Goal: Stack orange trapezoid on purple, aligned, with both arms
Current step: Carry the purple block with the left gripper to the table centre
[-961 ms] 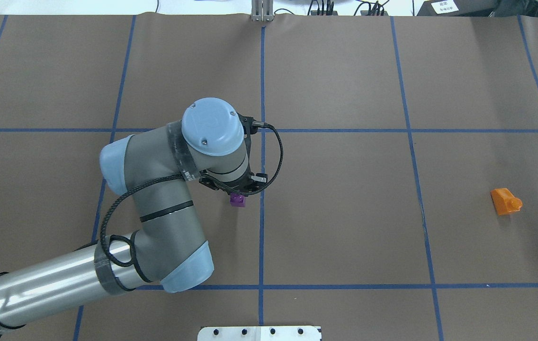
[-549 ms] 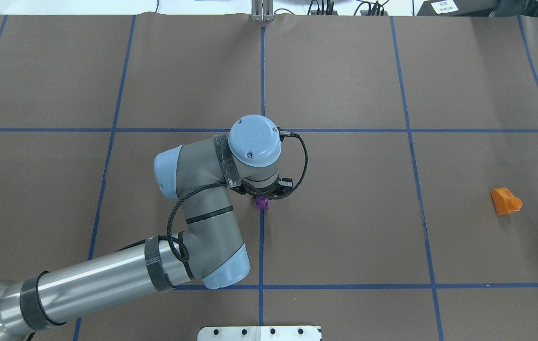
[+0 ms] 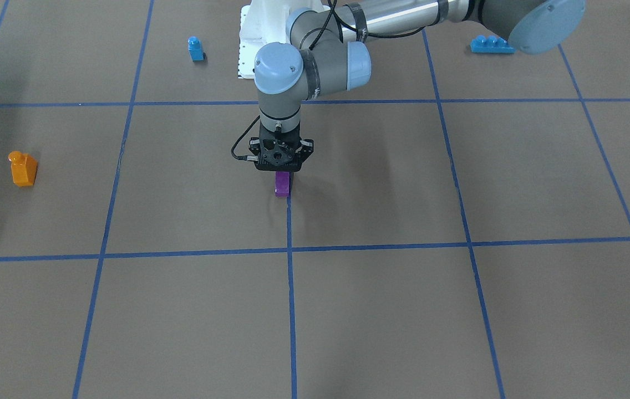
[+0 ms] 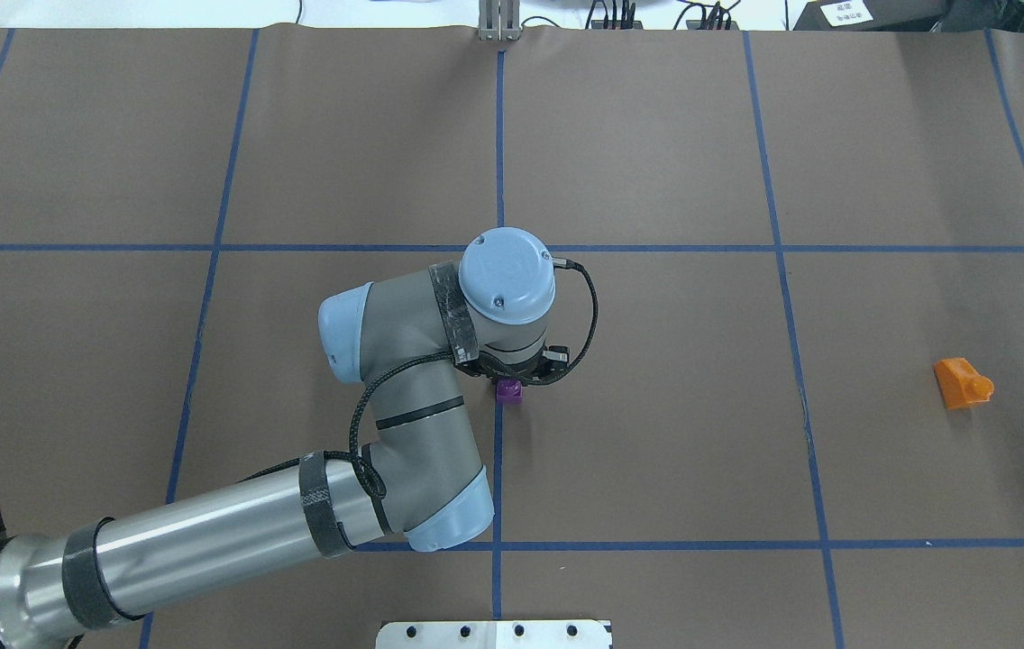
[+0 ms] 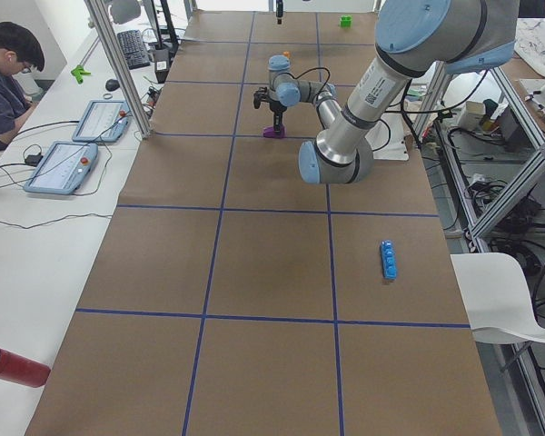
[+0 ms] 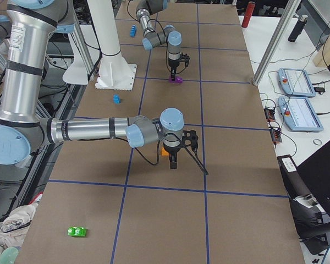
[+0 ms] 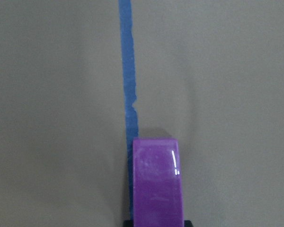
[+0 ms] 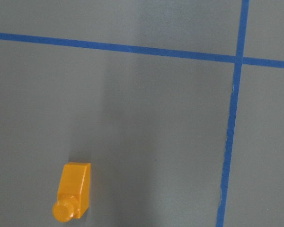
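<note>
As the left jaws clamp the purple point(image 3: 282, 184) low on the worktop point(image 3: 404, 310) at a tape line point(image 7: 128, 71), apparently to steady it as a base, the orange point(image 4: 962, 382) stands free well apart from them, near the right jaws, which hang above it, likely for a pickup; whether those are parted or closed cannot be told

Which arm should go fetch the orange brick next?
Right. The left gripper holds the purple brick; the orange brick lies nearer the right arm, in its wrist camera's view.
</note>
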Tool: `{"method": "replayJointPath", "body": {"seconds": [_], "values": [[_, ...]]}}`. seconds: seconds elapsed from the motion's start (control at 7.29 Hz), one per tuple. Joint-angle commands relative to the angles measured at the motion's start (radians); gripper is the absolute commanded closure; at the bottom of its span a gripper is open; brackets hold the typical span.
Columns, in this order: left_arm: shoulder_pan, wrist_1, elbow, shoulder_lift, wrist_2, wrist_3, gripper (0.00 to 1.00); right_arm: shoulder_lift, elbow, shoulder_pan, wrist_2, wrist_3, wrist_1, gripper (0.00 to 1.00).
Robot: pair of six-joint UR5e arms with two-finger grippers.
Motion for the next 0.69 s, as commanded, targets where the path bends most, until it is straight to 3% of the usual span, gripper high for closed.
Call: {"method": "replayJointPath", "body": {"seconds": [0.0, 0.14, 0.27, 0.55], "values": [[-0.001, 0.002, 0.001, 0.002, 0.0, 0.0, 0.66, 0.0, 0.0, 0.0, 0.0, 0.002, 0.0, 0.0], [-0.001, 0.001, 0.001, 0.003, 0.001, 0.006, 0.23, 0.0, 0.0, 0.0, 0.0, 0.0, 0.0, 0.0], [-0.001, 0.002, -0.002, 0.003, 0.001, 0.002, 0.0, 0.0, 0.0, 0.0, 0.0, 0.0, 0.0, 0.0], [-0.01, 0.005, -0.02, 0.003, -0.003, 0.009, 0.0, 0.0, 0.0, 0.0, 0.0, 0.002, 0.0, 0.0]]}}
